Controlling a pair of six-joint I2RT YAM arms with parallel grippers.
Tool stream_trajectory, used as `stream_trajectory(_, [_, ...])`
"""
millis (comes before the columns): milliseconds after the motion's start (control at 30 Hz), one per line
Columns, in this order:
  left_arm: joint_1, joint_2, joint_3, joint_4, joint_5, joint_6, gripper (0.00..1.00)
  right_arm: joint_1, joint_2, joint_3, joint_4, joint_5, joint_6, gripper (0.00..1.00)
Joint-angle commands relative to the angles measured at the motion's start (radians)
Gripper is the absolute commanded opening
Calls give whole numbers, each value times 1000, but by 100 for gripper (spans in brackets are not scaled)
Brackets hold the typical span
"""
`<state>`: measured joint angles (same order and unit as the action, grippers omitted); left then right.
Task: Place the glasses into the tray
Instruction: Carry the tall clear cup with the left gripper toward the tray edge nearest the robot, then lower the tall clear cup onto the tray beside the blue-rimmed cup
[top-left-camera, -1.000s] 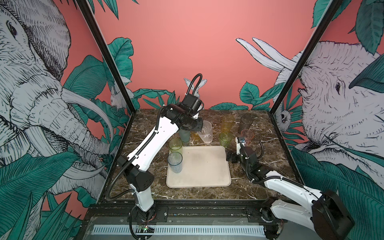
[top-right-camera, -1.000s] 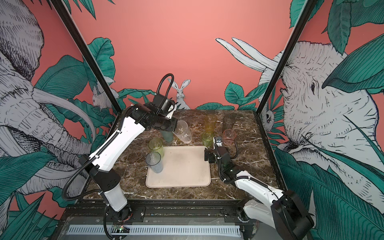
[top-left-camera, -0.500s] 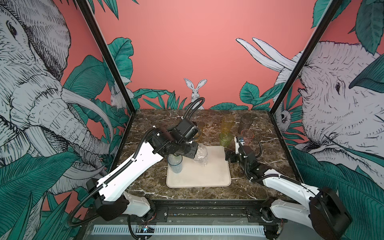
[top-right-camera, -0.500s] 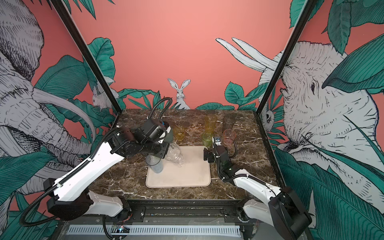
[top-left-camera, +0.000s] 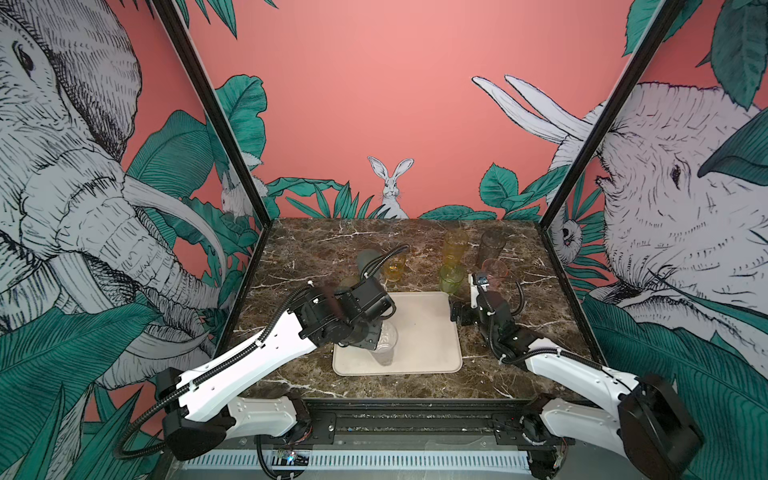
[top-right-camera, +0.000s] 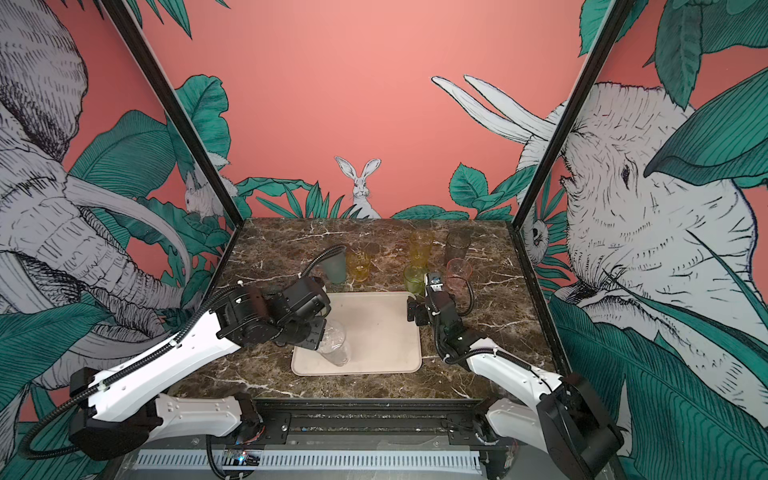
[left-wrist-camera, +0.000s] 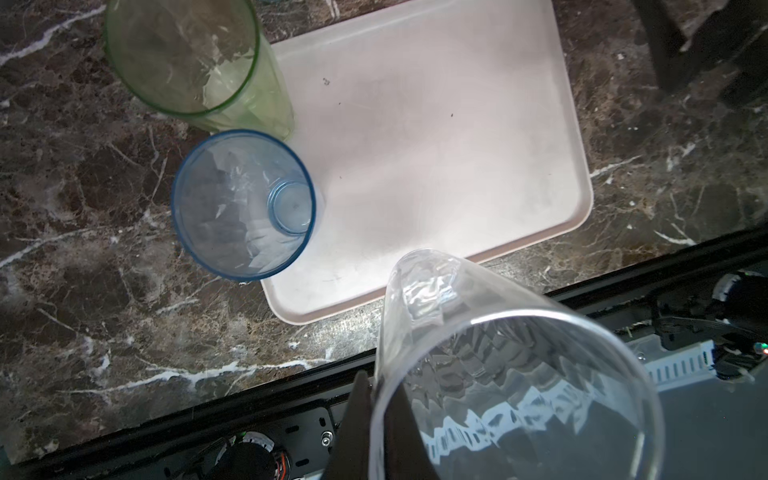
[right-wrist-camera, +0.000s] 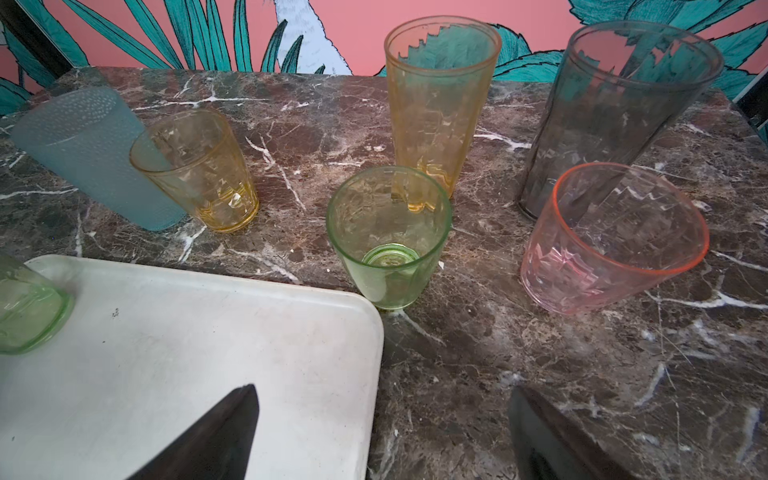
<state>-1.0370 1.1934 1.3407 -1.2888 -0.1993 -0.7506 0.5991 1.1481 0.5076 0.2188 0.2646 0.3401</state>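
The left hand (left-wrist-camera: 376, 390) is clenched on the rim of the clear glass (top-right-camera: 334, 343), one finger inside and one outside. The glass hangs tilted, base down, over the near left part of the tray (top-right-camera: 382, 332); whether its base touches the tray cannot be told. In the left wrist view a tall yellow-green glass (left-wrist-camera: 187, 54) and a pale blue glass (left-wrist-camera: 243, 203) stand upright side by side along the tray's left edge, and the rest of the tray is bare.

On the marble worktop (top-right-camera: 270, 249) beyond the tray stand, from left to right, the frosted teal glass (top-right-camera: 336, 268), a short amber glass (top-right-camera: 359, 266) just beside it, a short green glass (top-right-camera: 414, 279) near the tray's far right corner, the tall amber glass (top-right-camera: 420, 245) behind that, the smoky grey glass (top-right-camera: 458, 245), and the pink glass (top-right-camera: 459, 272) in front of it.

The right hand (right-wrist-camera: 382, 390) is released, fingers wide apart and holding nothing, over the tray's right edge and close to the short green glass
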Motion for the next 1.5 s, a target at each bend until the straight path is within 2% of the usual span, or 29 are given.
stream_trajectory(0, [-14, -35, -55, -29, -44, -134, 0, -4, 2, 22, 18, -10, 16, 96])
stream_trajectory(100, [-15, -55, -96, -49, -72, -186, 0, -4, 1, 25, 14, -10, 17, 96])
stream_trajectory(267, [-17, -141, -179, 10, -120, -235, 0, -5, 3, 25, 14, -13, 19, 96])
stream_trajectory(467, [-16, -181, -218, -15, -156, -277, 0, -4, 3, 26, 10, -13, 20, 96])
stream_trajectory(867, [-9, -182, -324, 5, -170, -274, 0, -5, 22, 35, 8, -28, 27, 97])
stream_trajectory(1100, [31, -196, -386, 21, -146, -301, 0, -5, 21, 44, -12, -16, 20, 97])
stream_trajectory(1467, [77, -198, -382, 46, -133, -263, 0, -5, 35, 51, -16, -22, 20, 97])
